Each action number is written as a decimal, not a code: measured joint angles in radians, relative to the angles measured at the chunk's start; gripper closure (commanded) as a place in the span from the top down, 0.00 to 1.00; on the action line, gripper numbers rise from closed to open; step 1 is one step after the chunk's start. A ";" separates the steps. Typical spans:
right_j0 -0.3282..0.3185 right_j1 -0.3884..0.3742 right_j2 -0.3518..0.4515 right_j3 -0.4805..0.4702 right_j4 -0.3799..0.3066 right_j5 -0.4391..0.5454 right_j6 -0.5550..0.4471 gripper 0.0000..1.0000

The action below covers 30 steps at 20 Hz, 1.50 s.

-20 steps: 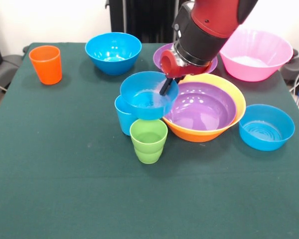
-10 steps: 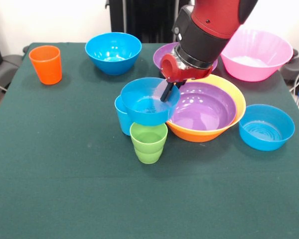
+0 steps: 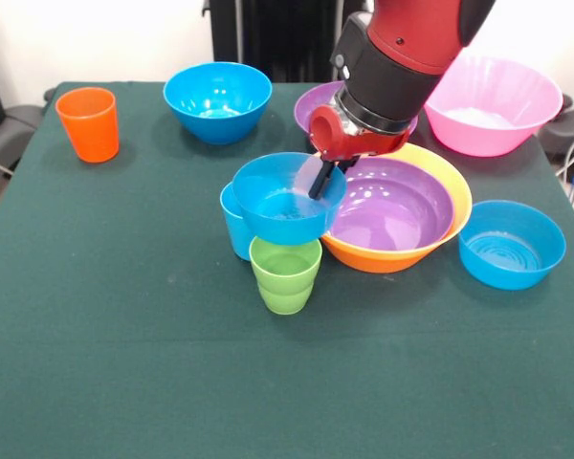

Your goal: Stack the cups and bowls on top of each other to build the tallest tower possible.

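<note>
My gripper (image 3: 319, 185) is shut on the right rim of a small blue bowl (image 3: 279, 206), one dark finger (image 3: 318, 180) reaching inside it. The bowl hangs over the light blue cup (image 3: 233, 229) and just above the green cup (image 3: 285, 275), hiding most of the light blue one. Whether the bowl touches either cup I cannot tell. Right beside it, a purple bowl (image 3: 392, 206) sits nested in the orange-yellow bowl (image 3: 387, 258). The orange cup (image 3: 88, 124) stands alone at the far left.
Another blue bowl (image 3: 217, 100) sits at the back left and one more blue bowl (image 3: 512, 244) at the right. The pink bowl (image 3: 493, 105) is at the back right. A second purple bowl (image 3: 309, 107) is partly hidden behind the arm.
The gripper has carried the held blue bowl a little toward the camera at the same height, closer over the green cup. Nothing else has moved.
</note>
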State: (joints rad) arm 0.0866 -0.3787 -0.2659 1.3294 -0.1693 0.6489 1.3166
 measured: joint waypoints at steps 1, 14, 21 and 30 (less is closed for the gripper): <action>0.000 0.000 0.000 -0.001 0.000 0.001 0.000 0.00; -0.005 0.001 0.010 -0.007 0.000 0.093 0.000 0.00; -0.005 0.001 0.020 -0.007 0.000 0.127 0.000 0.00; -0.005 0.001 0.024 -0.007 0.000 0.127 0.000 0.00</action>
State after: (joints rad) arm 0.0811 -0.3779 -0.2422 1.3228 -0.1695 0.7759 1.3166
